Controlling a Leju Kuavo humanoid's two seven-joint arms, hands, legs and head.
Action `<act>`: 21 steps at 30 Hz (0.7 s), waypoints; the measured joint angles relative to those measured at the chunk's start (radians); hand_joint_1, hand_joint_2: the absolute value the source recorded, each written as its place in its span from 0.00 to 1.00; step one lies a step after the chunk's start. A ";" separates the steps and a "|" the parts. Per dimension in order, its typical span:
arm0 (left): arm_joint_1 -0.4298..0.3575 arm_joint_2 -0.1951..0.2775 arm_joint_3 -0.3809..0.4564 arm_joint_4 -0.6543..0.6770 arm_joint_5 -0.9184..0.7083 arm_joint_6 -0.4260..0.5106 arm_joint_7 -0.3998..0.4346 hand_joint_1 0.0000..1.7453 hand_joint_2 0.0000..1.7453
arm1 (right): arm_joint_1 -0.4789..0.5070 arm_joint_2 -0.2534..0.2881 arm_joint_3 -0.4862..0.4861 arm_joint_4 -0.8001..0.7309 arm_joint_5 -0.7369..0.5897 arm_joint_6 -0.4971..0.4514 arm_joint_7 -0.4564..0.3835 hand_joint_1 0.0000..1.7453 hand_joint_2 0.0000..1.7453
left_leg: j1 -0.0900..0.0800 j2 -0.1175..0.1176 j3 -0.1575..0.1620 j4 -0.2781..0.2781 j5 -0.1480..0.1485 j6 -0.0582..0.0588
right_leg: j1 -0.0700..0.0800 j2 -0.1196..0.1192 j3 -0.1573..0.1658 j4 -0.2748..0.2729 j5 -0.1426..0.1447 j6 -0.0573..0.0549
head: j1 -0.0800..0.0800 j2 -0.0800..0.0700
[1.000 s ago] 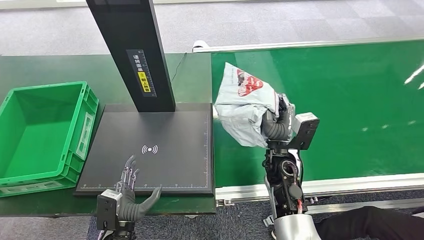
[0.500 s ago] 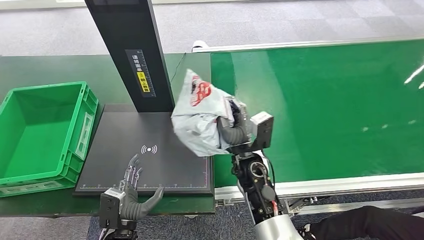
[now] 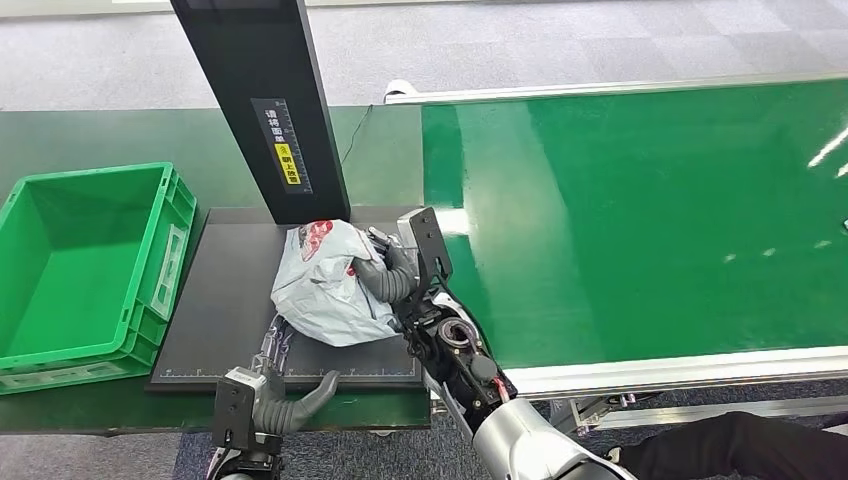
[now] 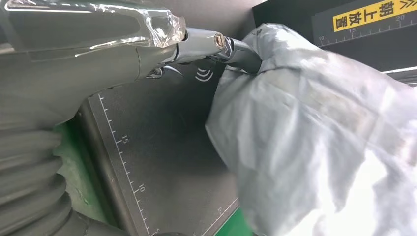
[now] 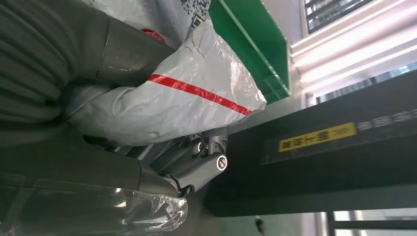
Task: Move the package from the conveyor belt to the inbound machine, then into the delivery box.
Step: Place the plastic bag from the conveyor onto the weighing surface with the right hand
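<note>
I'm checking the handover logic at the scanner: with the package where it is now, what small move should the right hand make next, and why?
Probably open the right hand and let the grey package settle on the black scanner pad. The package already sits over the pad, below the scanner column, and the left hand waits open at the pad's near edge, its fingers beside the bag.

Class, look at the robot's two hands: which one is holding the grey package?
The right hand grips the grey package over the black scanner plate. The left hand holds nothing, fingers spread at the plate's near edge.
</note>
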 joint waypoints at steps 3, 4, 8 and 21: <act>0.003 0.001 -0.004 0.000 0.004 0.006 0.003 0.00 1.00 | -0.001 0.000 0.029 0.027 -0.025 -0.035 0.011 1.00 1.00 | 0.000 0.000 0.000 0.000 0.000 0.000 | 0.000 0.000 0.000 0.000 0.000 0.000 | 0.000 0.000; 0.003 0.001 -0.004 0.000 0.005 0.008 0.005 0.00 1.00 | -0.002 0.000 0.035 0.034 -0.029 -0.047 0.011 0.99 1.00 | 0.000 0.000 0.000 0.000 0.000 0.000 | 0.000 0.000 0.000 0.000 0.000 0.000 | 0.000 0.000; 0.004 0.004 -0.003 -0.001 0.014 0.038 0.006 0.00 1.00 | -0.008 -0.003 0.041 0.054 -0.036 -0.070 0.011 0.06 1.00 | 0.000 0.000 0.001 0.000 0.000 0.000 | 0.000 0.000 0.001 0.000 0.000 0.000 | 0.000 0.000; 0.033 0.008 0.091 -0.124 0.111 0.230 -0.047 0.00 1.00 | -0.005 -0.012 0.038 0.078 -0.035 -0.006 -0.067 0.00 1.00 | 0.000 0.002 0.001 0.000 0.000 0.000 | 0.000 0.001 0.000 0.000 0.000 -0.001 | 0.000 0.000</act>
